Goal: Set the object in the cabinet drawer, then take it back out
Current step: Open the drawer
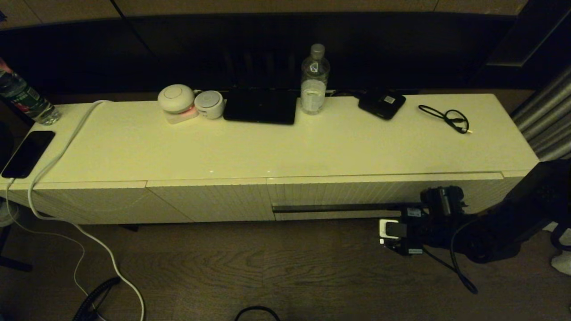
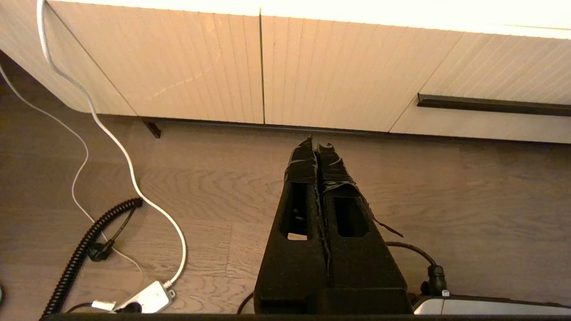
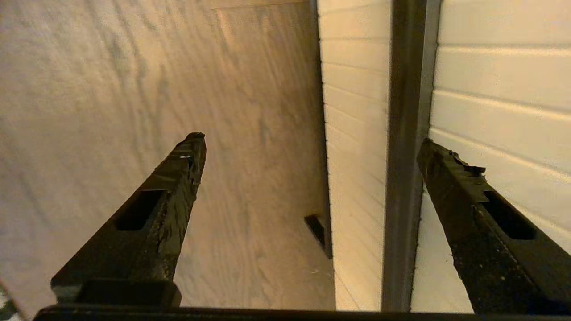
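— So where's the black device?
— Up on the bench (image 1: 312,147), against its back edge. That is well above the right claw (image 3: 312,140), farther back and off to its left. It lies as a flat dark rectangle.
— And the drawer (image 1: 357,191)?
— Shut, flush with the ribbed panels beside it. The right claw sits low in front of it, at the right end of the handle slot (image 1: 334,207).
— Gripping the handle?
— No. It's spread wide and holds nothing. In the right wrist view one finger (image 3: 178,178) hangs over the floor (image 3: 134,89); the other finger (image 3: 455,178) is over the drawer front, across the slot. I can't tell whether it touches.
— The left claw (image 2: 316,145)?
— Pressed closed, empty, pointing at the cabinet's base above the floor. The slot's near end is ahead of it and off to its right.
— What else is around the device?
— A bottle (image 1: 315,80) just to its right, nearer the right claw's side. Then comes a small black box (image 1: 382,103), which is almost straight above that claw, then a looped cable. Two round white gadgets (image 1: 177,99) sit on the device's other side.
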